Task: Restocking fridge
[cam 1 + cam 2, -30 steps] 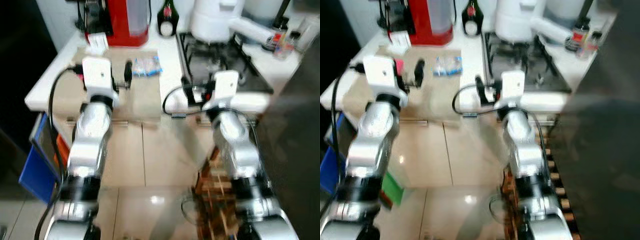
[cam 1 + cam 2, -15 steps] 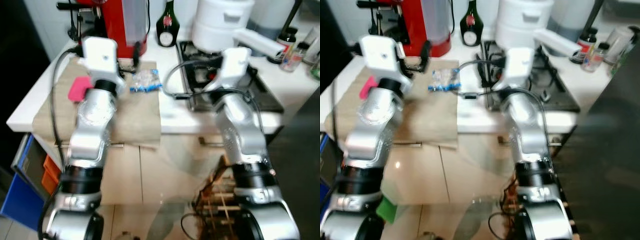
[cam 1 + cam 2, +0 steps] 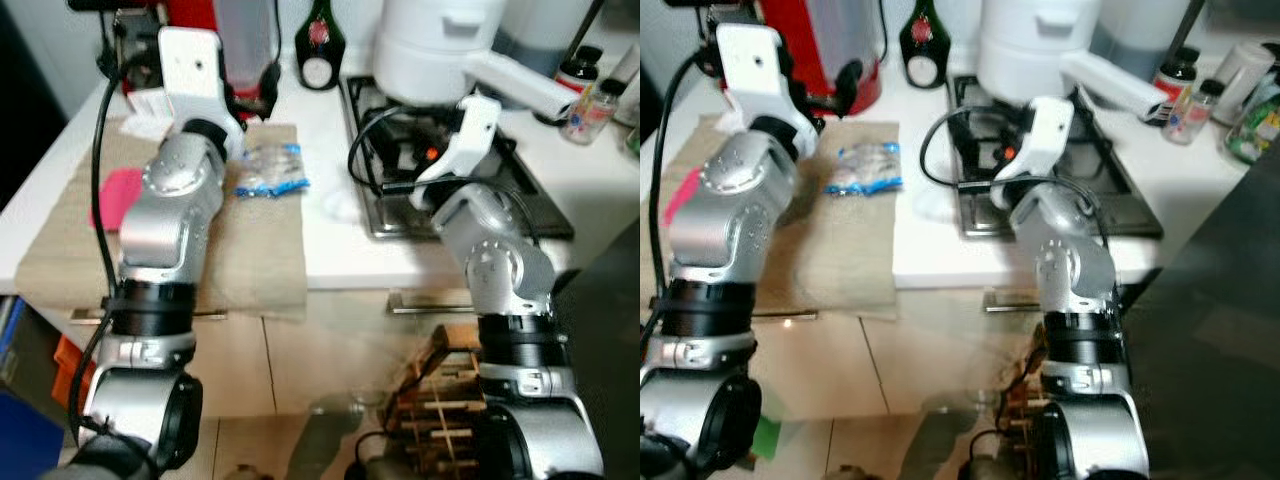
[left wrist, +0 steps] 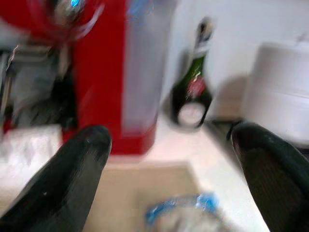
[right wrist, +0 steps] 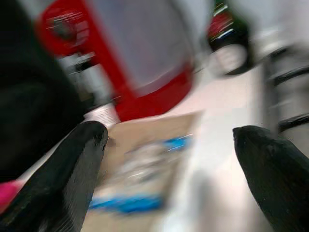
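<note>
A clear plastic bag with blue trim (image 3: 268, 170) lies on a brown cloth (image 3: 200, 250) on the white counter. My left gripper (image 4: 171, 135) hovers above the cloth on the near side of the bag, in front of a red coffee machine (image 4: 106, 72). It is open and holds nothing. The bag (image 4: 186, 212) shows low between its fingers (image 4: 72, 179). My right gripper (image 5: 169, 133) is over the stove's left edge, pointing toward the bag (image 5: 140, 169). It is open and empty too.
A green bottle (image 3: 318, 40) and a white appliance (image 3: 440, 50) stand at the back. The black stove (image 3: 450, 180) is to the right, with small bottles (image 3: 585, 85) beyond. A pink item (image 3: 118, 190) lies on the cloth. A wooden rack (image 3: 440, 400) stands on the floor.
The camera has come closer to the counter. Both arms have moved a little over the counter top, toward the bag.
</note>
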